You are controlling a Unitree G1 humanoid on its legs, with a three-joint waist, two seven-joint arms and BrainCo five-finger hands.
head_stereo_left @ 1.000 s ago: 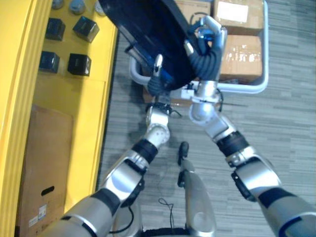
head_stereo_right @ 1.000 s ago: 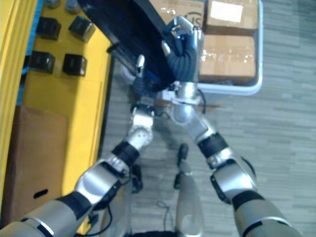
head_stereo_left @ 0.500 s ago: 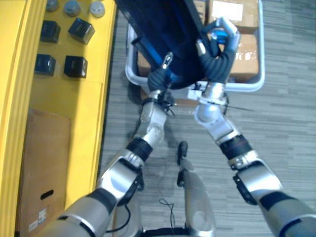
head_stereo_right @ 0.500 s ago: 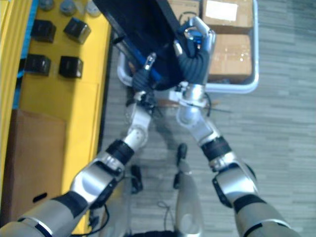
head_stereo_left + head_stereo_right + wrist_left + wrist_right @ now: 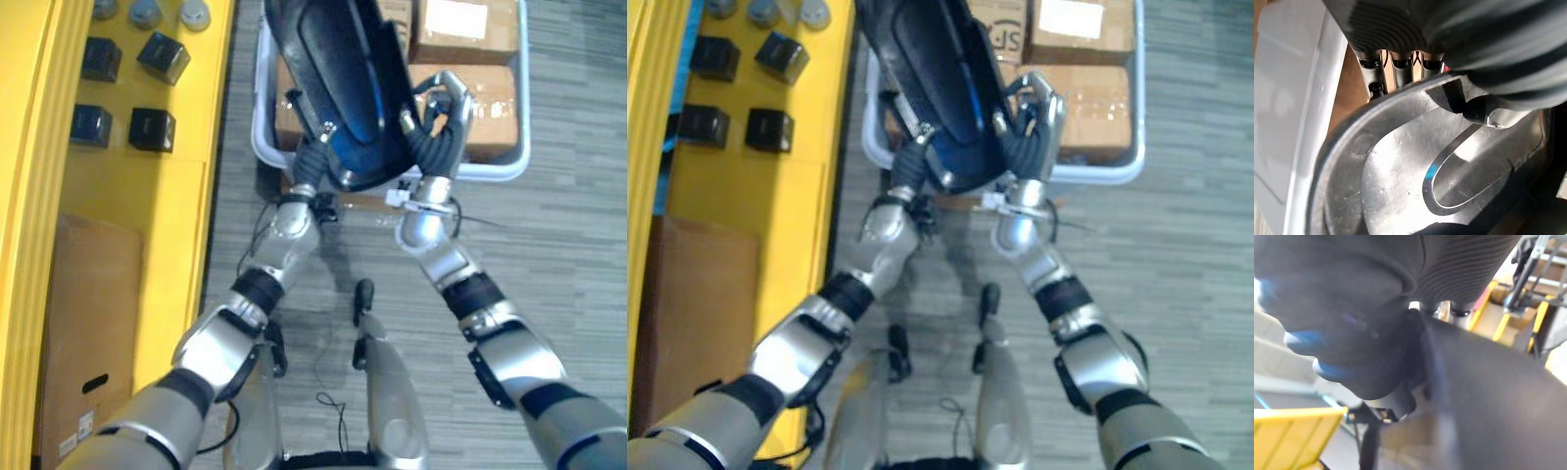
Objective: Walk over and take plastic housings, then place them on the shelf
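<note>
Swung plastic housing [image 5: 348,88] off its slant toward yellow shelf [image 5: 167,215]; now hanging lengthwise over grey cart [image 5: 490,174]. Gripped at near rim by left hand [image 5: 310,157] and right hand [image 5: 438,137], both curled round it. Still needs carrying across to shelf.

Seemingly open floor [image 5: 568,255] right, yellow shelf [image 5: 147,206] left

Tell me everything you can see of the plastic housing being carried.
The plastic housing is a large, dark, glossy shell with a rounded outline and a blue sheen, looking like moulded plastic. One face carries a raised oval rib. It is held tilted over the pale bin of cardboard boxes, beside the yellow shelf. The left hand pinches its near rim and the right hand curls round its other edge.
</note>
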